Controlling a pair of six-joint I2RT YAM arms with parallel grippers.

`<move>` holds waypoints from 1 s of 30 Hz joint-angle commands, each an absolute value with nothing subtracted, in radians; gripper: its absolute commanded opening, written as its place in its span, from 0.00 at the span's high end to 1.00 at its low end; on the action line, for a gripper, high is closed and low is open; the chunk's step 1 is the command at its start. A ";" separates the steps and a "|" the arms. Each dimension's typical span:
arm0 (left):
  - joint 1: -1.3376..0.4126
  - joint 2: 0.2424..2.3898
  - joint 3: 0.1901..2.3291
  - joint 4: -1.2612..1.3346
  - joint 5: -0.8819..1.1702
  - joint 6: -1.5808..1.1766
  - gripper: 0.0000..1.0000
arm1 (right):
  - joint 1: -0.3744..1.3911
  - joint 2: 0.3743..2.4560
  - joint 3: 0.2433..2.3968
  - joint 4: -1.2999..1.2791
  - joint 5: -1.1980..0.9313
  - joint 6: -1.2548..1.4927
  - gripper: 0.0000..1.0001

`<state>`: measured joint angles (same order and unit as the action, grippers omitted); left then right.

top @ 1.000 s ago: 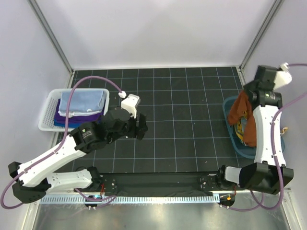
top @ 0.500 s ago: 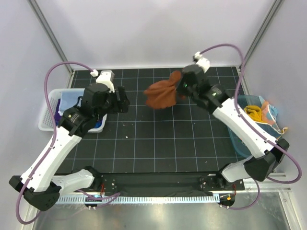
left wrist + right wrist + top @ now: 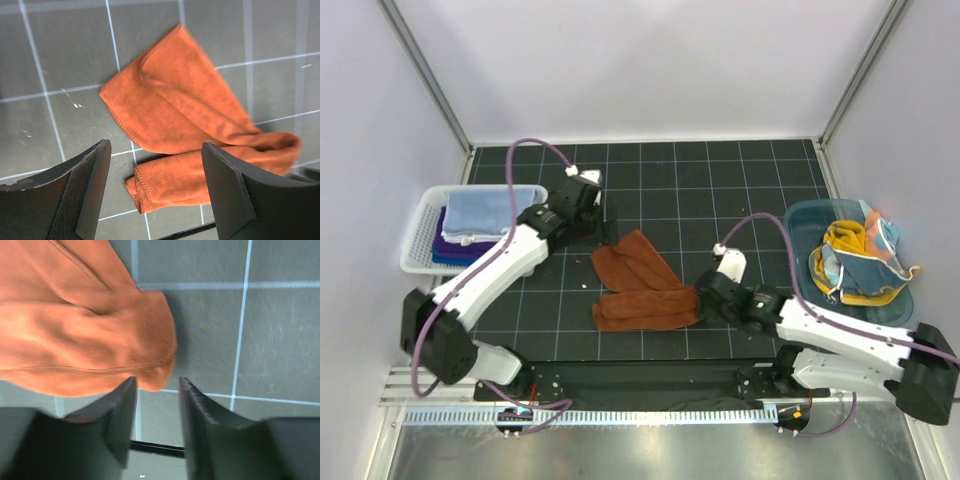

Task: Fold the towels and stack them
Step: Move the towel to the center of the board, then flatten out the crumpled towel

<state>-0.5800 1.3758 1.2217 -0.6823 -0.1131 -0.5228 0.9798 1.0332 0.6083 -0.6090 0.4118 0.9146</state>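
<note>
From above, the rust-brown towel [image 3: 640, 285] lies on the black gridded mat [image 3: 740, 190], well to the right of the white basket [image 3: 420, 237]. It is doubled into a sideways V. One limb runs level away from the basket and the other slants up toward the left gripper [image 3: 605, 225]. The bend points away from the basket, where the right gripper [image 3: 703, 300] sits just beside it. A light blue towel [image 3: 480, 208] tops the folded pile in the basket.

In the left wrist view, the left gripper's fingers [image 3: 90, 190] are spread wide and hold nothing. They hover over the towel's two free ends, which face the basket side.

In the right wrist view, the right gripper's jaws stand part-way apart with mat showing between them. The towel's bunched bend reaches only their tips — it looks released, not pinched.

The cloth is light and limp, so it will likely sag and drag instead of holding its shape. The best hold is probably the stitched corners at the free ends — one per gripper — to pull it flat before folding.
</note>
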 commanded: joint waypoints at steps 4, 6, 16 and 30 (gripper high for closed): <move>-0.574 1.492 1.229 -0.594 -0.126 -0.583 0.24 | 0.985 0.951 0.800 -0.621 0.564 0.830 0.42; -0.569 1.509 1.224 -0.591 -0.156 -0.597 0.27 | 0.985 1.047 0.891 -0.577 0.571 0.710 0.47; -0.485 1.630 1.140 -0.555 -0.256 -0.739 0.41 | 0.873 1.587 1.187 -0.161 0.186 0.397 0.54; -0.430 1.772 1.123 -0.477 -0.207 -0.824 0.43 | 0.847 1.985 1.430 -0.123 0.075 0.333 0.55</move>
<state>-0.4419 1.7519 1.1259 -0.5415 -0.2356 -0.7864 0.8444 1.9671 1.3808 -0.1707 0.0921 0.3496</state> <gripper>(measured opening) 0.570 0.451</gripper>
